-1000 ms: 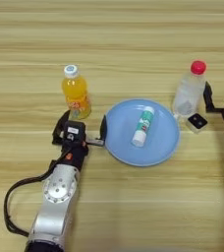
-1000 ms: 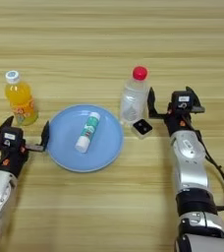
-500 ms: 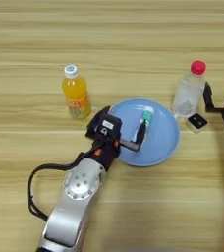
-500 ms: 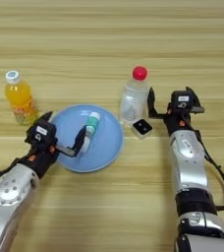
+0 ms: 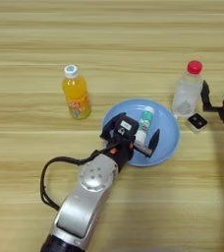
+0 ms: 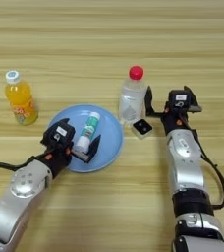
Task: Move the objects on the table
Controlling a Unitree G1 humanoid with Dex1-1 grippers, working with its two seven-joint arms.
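The tube (image 6: 86, 132) lies in the blue plate (image 6: 109, 142), running from near the plate's far rim down toward its near side, green label up. The left gripper (image 5: 135, 139) is over the plate's near part, its fingers spread wide on either side of the tube's near end, one finger (image 5: 154, 142) well to the right of it; I cannot make out whether either finger touches the tube. The left arm reaches in from the lower left across the table (image 5: 30, 44), a black cable looping beside it.

Just beyond the plate's right edge stands the bottle (image 6: 131, 98), upright, red cap on. The cube (image 6: 143, 128) sits on the table just in front of it, black face up, close to the plate. The right gripper (image 6: 168, 104) hangs right of the bottle, fingers apart, holding nothing.

An orange juice bottle (image 5: 75, 93) stands upright left of the plate.
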